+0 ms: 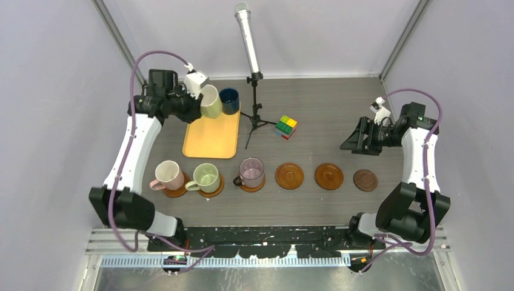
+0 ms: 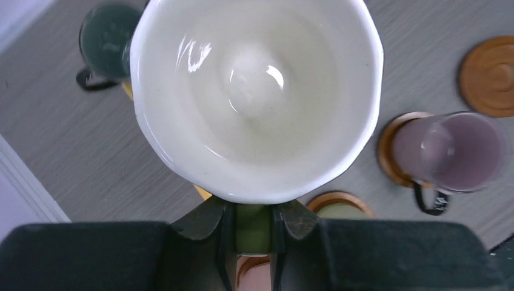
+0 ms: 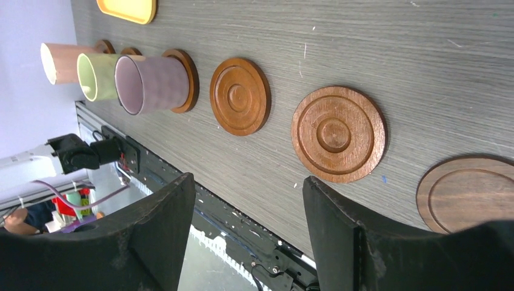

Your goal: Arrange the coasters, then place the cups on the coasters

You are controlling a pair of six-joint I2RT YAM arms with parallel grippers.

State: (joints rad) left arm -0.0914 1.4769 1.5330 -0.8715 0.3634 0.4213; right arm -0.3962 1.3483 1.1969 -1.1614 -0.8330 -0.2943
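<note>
Cream-yellow ceramic mug (image 1: 210, 102) is clamped at its near side in the left gripper (image 1: 202, 100), over the far end of the flat orange-yellow rectangular tray (image 1: 212, 136). It is clear of the tray. Just beside it stands a navy blue ceramic mug (image 1: 229, 100). Right of the tray, close by, a silver microphone on a black tripod stand (image 1: 248, 42) rises from the grey wood-grain table (image 1: 315, 109), with a multicoloured cube (image 1: 286, 127) a little further right.

Nearer the arms lies a row of six round brown wooden coasters. From the left, a pink mug (image 1: 170, 176), a pale green mug (image 1: 206, 177) and a mauve mug (image 1: 251, 172) each sit on one. Two bare coasters (image 1: 290, 176) (image 1: 329, 176) follow, then a smaller, darker coaster (image 1: 365, 180).

The right gripper (image 1: 357, 138) hangs above the table's right side, jaws apart, holding nothing.

Five mugs show in all.
</note>
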